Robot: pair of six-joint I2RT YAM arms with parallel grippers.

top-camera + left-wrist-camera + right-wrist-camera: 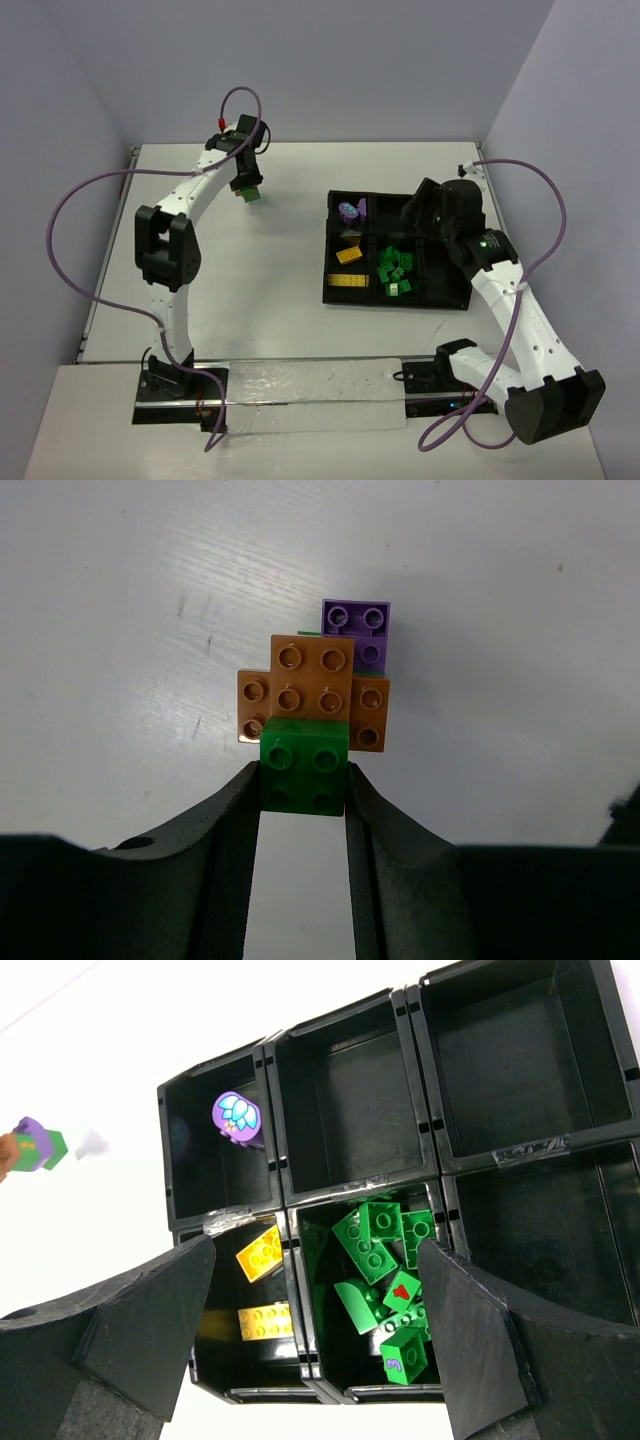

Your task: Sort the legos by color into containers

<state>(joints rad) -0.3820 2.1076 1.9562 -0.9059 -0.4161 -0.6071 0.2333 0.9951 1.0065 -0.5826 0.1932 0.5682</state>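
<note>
My left gripper is shut on a green brick at the near end of a small cluster of legos. Orange bricks and a purple brick are joined beyond it. From above, this left gripper is at the far left-centre of the table. The cluster does not touch the table. My right gripper hangs open over the black tray of containers, with nothing between its fingers. Green legos, yellow legos and a purple piece lie in separate compartments.
The tray sits right of centre, with the right gripper over its far part. Several compartments hold nothing. The cluster shows far left in the right wrist view. Purple cables loop beside both arms.
</note>
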